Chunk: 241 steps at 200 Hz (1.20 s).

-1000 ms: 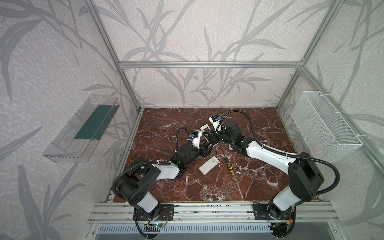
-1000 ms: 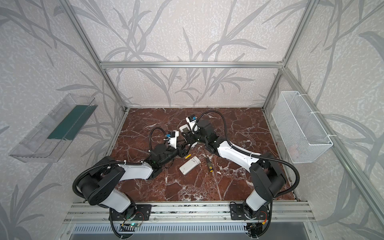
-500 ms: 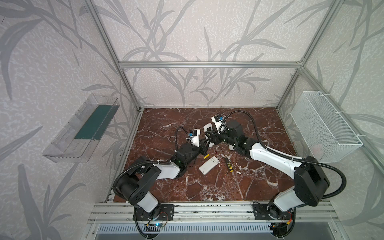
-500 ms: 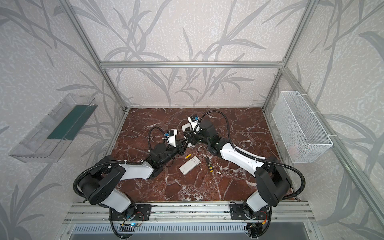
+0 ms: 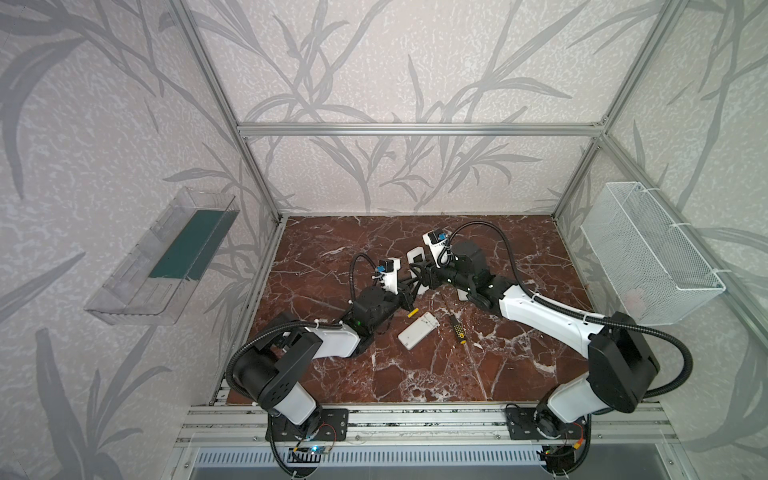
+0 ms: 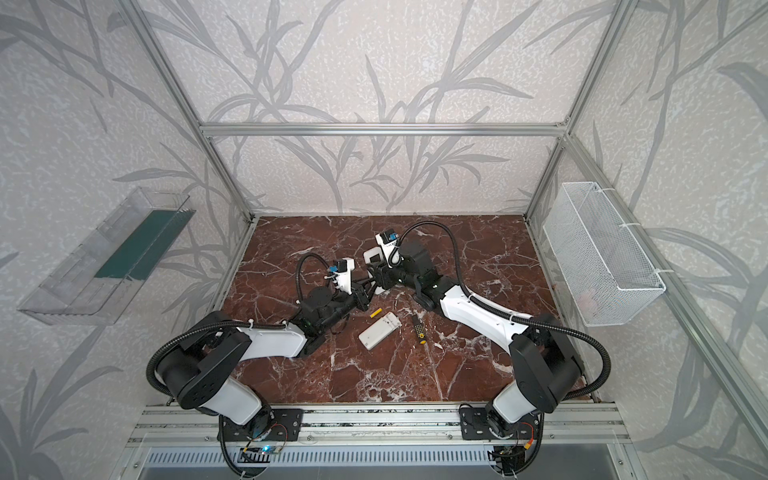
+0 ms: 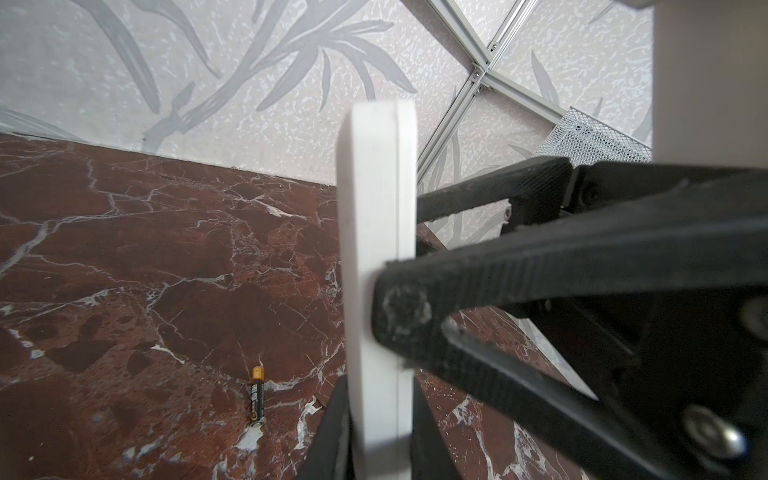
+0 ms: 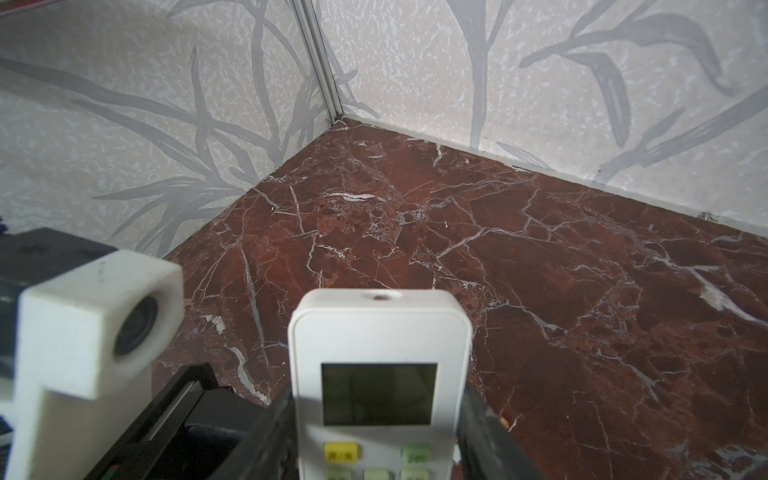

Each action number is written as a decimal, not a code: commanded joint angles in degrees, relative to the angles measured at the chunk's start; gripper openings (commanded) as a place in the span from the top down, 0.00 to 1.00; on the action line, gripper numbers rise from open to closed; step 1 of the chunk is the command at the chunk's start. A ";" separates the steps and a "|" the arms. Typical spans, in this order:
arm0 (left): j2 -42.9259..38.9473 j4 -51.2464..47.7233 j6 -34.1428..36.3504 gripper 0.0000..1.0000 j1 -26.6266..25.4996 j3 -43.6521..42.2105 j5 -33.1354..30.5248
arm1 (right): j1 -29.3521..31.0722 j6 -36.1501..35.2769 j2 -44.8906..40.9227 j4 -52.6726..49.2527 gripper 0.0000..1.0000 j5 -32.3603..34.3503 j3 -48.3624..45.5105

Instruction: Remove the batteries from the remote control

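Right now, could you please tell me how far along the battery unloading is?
Done: a yellow battery lies beside the flat remote, and a black-and-orange battery lies on the table. In hand: left tool and right tool both clamp the raised remote. Left: probably emptying it; its compartment is not visible.

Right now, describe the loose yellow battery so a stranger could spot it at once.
On the red-brown marble tabletop, find the white rectangular remote control lying flat near the middle. The small yellow cylindrical battery lies just off its far long side, much shorter than the remote and, unlike the black-and-yellow screwdriver alongside, all yellow.
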 commanded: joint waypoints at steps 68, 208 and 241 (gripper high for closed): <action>-3.00 5.87 -0.69 0.92 -0.03 -0.94 3.76 | -4.31 4.49 -0.33 -0.09 0.34 -12.02 1.54; -7.07 4.06 -2.08 0.92 2.61 0.12 8.93 | -19.36 8.27 -6.64 7.14 0.38 -38.47 -10.86; -6.37 7.35 -5.19 0.92 2.59 0.71 11.42 | -19.28 14.57 -2.81 19.07 0.38 -44.21 -13.01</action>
